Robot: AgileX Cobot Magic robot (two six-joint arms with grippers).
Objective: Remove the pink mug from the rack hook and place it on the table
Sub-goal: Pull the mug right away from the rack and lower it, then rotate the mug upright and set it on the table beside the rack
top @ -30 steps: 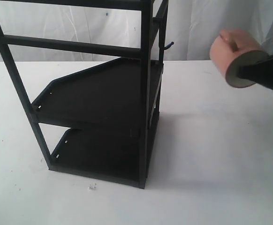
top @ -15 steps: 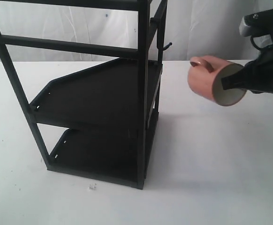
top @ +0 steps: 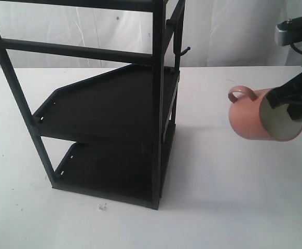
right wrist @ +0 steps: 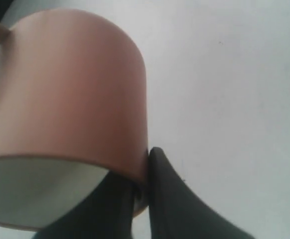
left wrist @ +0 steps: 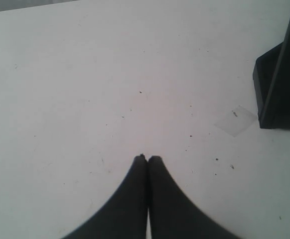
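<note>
The right gripper pinches the rim of the pink mug, with one finger inside and one outside. The mug sticks out from the gripper, tipped on its side. Its open mouth faces the gripper and its handle is on top at the far end. The rack hook is well past the mug, higher up, not touching it. The table lies below the gripper. The left gripper is squeezed shut on nothing, low over the table.

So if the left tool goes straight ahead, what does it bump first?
Probably the bare white table. The left tool, shut, aims at open tabletop; the black rack sits off to the side of that line. How far away the table is, I can't tell.
</note>
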